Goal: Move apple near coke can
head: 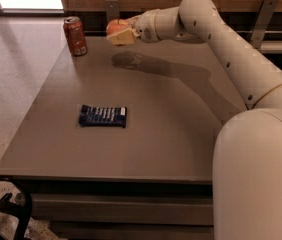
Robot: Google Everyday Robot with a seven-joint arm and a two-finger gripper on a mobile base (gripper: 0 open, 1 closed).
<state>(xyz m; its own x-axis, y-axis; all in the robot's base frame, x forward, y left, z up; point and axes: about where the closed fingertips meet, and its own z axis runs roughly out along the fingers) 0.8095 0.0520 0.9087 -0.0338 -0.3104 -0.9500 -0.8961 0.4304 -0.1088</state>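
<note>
We have the gripper (pixel 119 35) clamped on the apple (pixel 115 26), held in the air near the can (pixel 75 35) at its three o'clock, and we judge the apple firm, light and smooth-skinned, best pinched across its middle.

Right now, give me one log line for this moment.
gripper: shut on apple, held above table | coke can: upright at far corner, apart from apple
</note>
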